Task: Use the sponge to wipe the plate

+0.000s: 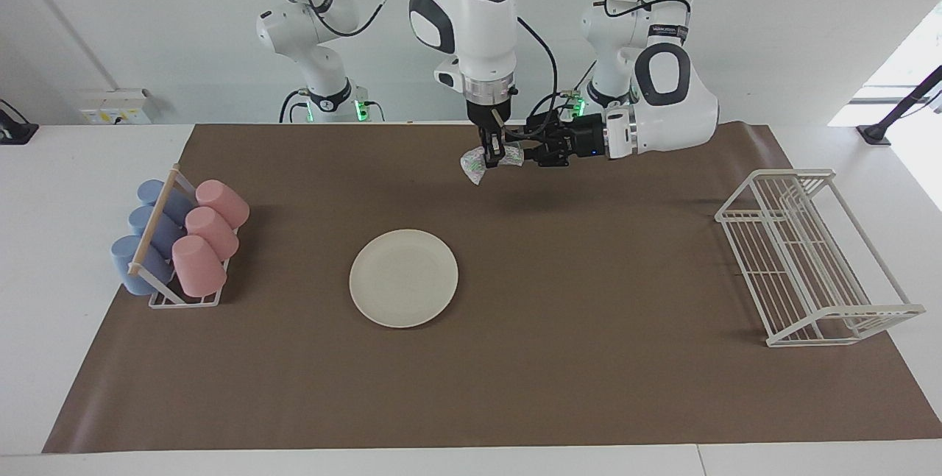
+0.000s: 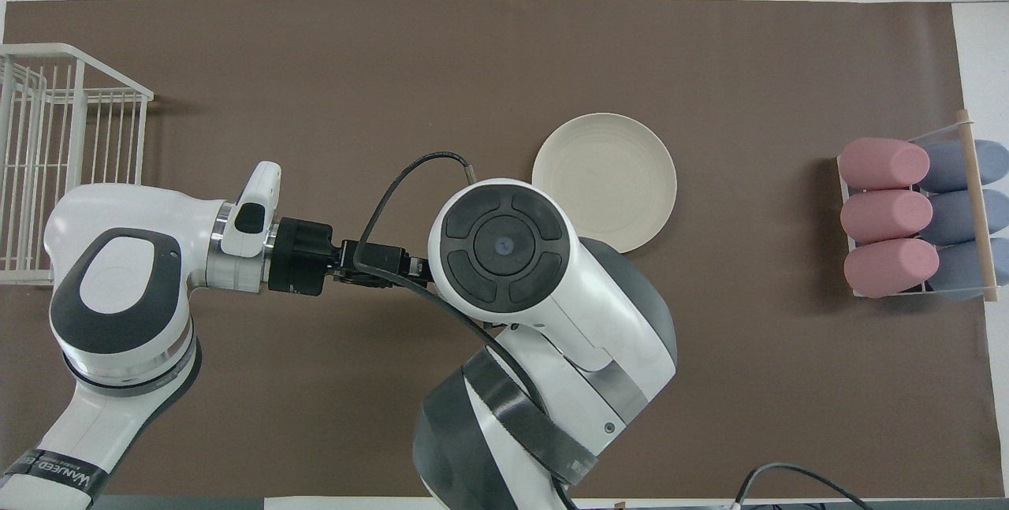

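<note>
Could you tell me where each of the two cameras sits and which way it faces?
Facing view: high across the table, looking at the robots; both arms show, cut off at the top, the right gripper holding the sponge in the air, the left gripper beside it.
Overhead view: above the robots' end, looking steeply down; both arms enter from below.
Shared: the plate, the cup rack, the wire rack, half a turn apart.

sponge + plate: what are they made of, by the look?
Sponge: looks like metallic or foil-like mesh scrubber; silvery, glittery, crinkled. Plate: cream-white, matte, faint concentric rings; could be ceramic or plastic, can't tell.
</note>
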{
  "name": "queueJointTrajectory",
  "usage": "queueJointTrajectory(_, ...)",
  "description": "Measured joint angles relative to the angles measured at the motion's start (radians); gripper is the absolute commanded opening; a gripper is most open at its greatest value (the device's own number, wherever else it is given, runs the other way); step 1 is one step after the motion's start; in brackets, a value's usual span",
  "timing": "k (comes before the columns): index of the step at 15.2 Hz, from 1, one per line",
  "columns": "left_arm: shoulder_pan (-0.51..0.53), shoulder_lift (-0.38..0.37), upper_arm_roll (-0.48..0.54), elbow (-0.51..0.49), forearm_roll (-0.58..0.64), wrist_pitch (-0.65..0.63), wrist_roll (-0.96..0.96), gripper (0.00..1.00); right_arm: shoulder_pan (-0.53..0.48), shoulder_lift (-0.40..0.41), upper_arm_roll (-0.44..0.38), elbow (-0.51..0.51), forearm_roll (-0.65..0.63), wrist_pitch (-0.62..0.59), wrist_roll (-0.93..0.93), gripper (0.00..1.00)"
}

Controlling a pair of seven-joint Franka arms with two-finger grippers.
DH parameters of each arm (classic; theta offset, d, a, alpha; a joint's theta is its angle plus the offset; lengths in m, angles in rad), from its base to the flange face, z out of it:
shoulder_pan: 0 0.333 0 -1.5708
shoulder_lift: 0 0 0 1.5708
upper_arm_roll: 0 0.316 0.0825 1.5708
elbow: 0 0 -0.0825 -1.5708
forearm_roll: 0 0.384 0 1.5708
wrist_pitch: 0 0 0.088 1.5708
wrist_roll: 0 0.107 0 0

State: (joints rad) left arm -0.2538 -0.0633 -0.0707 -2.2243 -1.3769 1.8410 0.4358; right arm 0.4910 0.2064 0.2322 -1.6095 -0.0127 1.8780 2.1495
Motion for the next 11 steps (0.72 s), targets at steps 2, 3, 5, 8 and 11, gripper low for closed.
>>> queueJointTrajectory(2, -0.005, -0.005, 0.0, -0.009, -0.009, 0.008, 0.0, 0.0, 0.0, 0.0, 0.0, 0.0, 0.0, 0.0, 0.0, 0.0)
queueJointTrajectory(3, -0.005, -0.006, 0.001, -0.01, -0.012, 0.008, 0.0, 0.0, 0.0, 0.002, 0.0, 0.0, 0.0, 0.0, 0.0, 0.0)
queueJointTrajectory(5, -0.005, -0.007, 0.001, -0.01, -0.015, 0.008, -0.001, 0.0, 0.0, 0.004, 0.0, 0.0, 0.0, 0.0, 0.0, 0.0)
queueJointTrajectory(8, -0.005, -0.008, 0.002, -0.012, -0.018, 0.008, -0.008, 0.0, 0.0, 0.003, 0.0, 0.001, 0.0, 0.0, -0.001, 1.0)
queueJointTrajectory(11, -0.005, -0.008, 0.002, -0.013, -0.022, 0.007, -0.013, 0.0, -0.024, -0.012, 0.0, 0.004, 0.0, -0.021, -0.056, 1.0)
